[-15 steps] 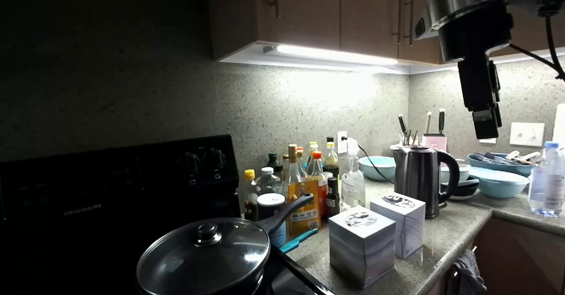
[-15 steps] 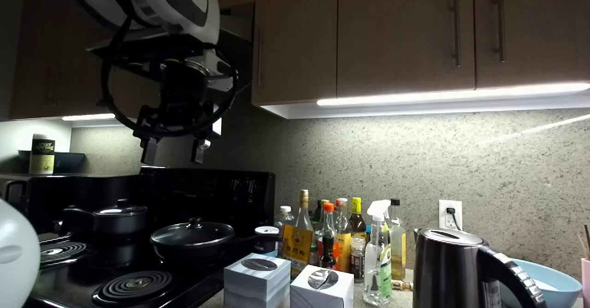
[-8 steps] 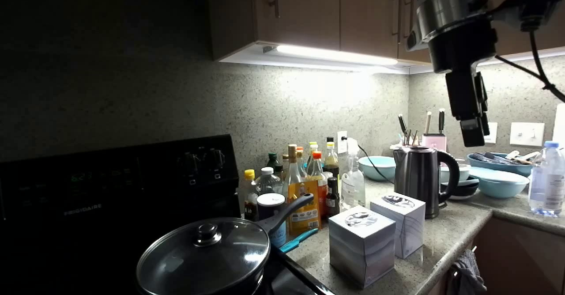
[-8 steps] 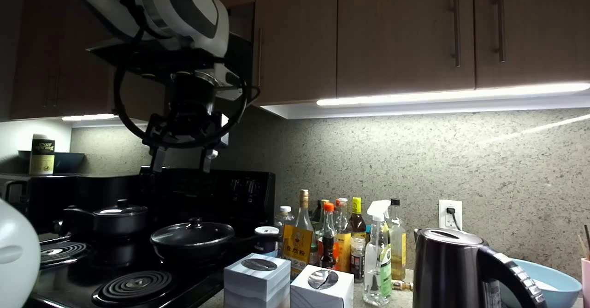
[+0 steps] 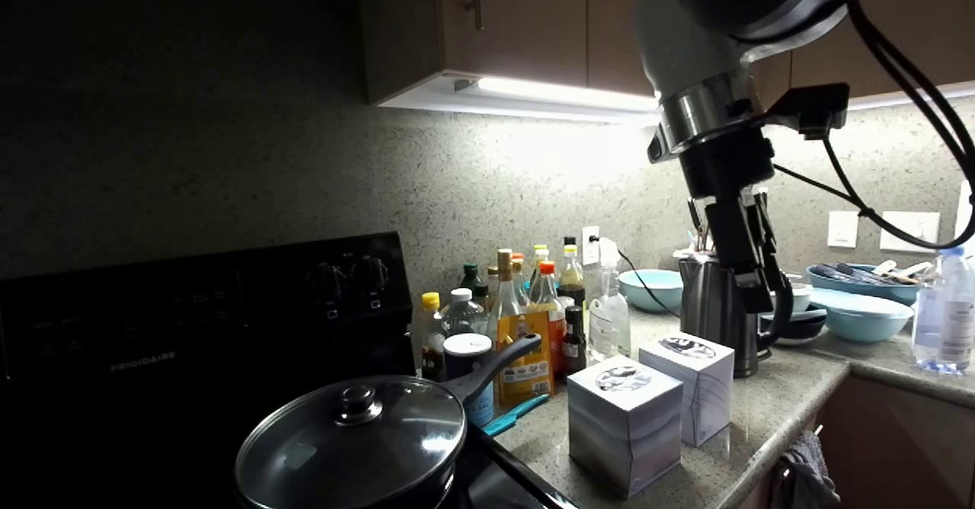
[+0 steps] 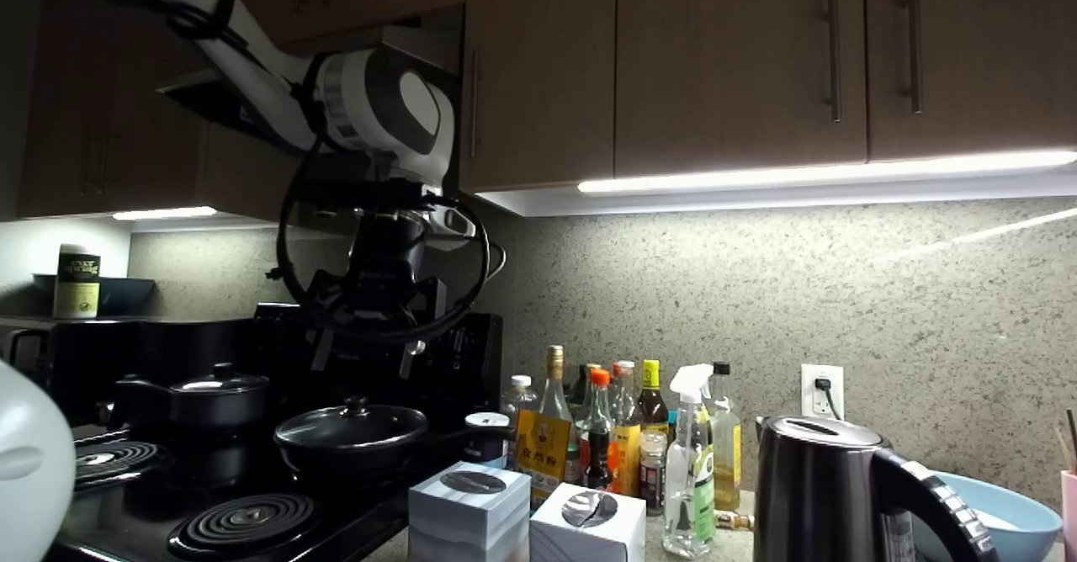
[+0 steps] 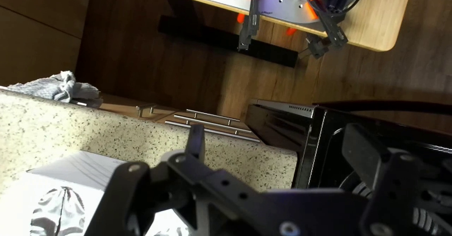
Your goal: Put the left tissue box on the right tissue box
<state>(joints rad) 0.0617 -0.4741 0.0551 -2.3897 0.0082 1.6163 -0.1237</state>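
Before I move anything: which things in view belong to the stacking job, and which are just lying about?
Job:
- left box
- right box
- gripper

Just about:
- kettle
- spray bottle
- lidded pan
- blue-capped bottle
- towel

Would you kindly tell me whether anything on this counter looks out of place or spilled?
One thing: a teal knife-like utensil lies loose beside the stove, near the pan handle, an odd spot if it is a blade. I see no spill or damage.
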